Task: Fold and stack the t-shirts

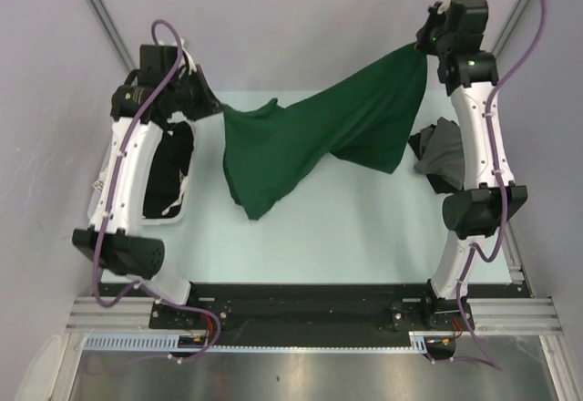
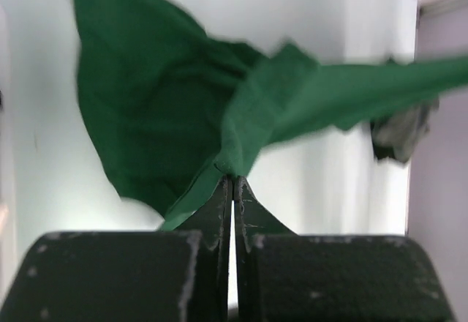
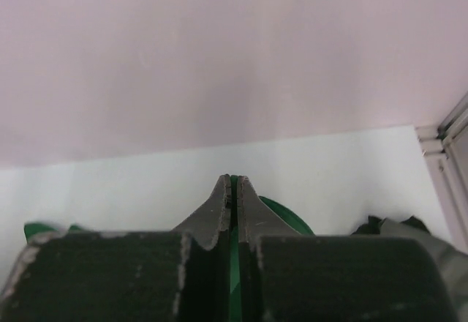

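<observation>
Closest to each wrist camera, black fingers pinch hard on green cloth: the left gripper (image 2: 232, 181) and right gripper (image 3: 234, 183) each clamp an edge of the dark green t-shirt (image 1: 319, 137). It hangs strung between them, sagging toward the table (image 1: 346, 246), I judge to spread it for folding. Beside my right arm a grey t-shirt (image 1: 444, 157) lies folded on a black one; black t-shirts (image 1: 173, 159) sit in the basket (image 1: 178, 221).

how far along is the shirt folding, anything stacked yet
Done: a grey and a black t-shirt are folded and stacked on the right. In hand: the dark green t-shirt hangs stretched in the air between the left gripper and the right gripper, both shut on its edges. Left: folding it, then the black fabric in the white basket on the left.
</observation>
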Controlling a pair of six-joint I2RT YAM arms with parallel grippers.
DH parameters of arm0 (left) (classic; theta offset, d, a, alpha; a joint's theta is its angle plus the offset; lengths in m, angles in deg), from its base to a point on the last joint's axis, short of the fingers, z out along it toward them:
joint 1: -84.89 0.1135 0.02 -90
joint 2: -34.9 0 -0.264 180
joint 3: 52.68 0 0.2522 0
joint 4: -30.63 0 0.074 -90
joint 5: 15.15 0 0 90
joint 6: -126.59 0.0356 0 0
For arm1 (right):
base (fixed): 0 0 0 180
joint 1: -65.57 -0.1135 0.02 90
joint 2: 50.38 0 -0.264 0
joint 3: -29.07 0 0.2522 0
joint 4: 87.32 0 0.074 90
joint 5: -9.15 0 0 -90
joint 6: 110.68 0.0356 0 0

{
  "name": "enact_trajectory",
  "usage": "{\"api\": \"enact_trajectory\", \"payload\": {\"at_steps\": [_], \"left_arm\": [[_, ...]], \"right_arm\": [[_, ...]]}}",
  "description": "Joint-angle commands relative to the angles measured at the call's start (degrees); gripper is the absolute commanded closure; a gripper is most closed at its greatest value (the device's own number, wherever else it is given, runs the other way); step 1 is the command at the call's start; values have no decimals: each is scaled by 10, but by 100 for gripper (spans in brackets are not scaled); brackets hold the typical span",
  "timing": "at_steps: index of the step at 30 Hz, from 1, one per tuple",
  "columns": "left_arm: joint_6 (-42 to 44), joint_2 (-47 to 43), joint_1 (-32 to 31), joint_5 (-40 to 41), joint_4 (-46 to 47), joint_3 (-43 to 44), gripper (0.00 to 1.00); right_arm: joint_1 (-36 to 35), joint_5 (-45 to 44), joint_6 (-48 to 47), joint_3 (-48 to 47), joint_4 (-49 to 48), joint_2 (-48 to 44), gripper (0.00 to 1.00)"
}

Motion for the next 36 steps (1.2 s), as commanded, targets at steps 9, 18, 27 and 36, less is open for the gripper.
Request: {"api": "enact_trajectory", "payload": {"at_steps": [9,18,27,36], "left_arm": [[-27,173,21,19,65,359,100],[77,-18,24,224,169,145,100],[40,257,45,150,249,355,100],[-2,361,44,190,396,331,100]], "right_arm": [[16,-15,-4,-35,-15,-42,100],[52,-5,4,13,-59,-102,100],[36,-1,-9,-105,-155,104,100],[47,-3,-4,-106,-251,151,100]]}}
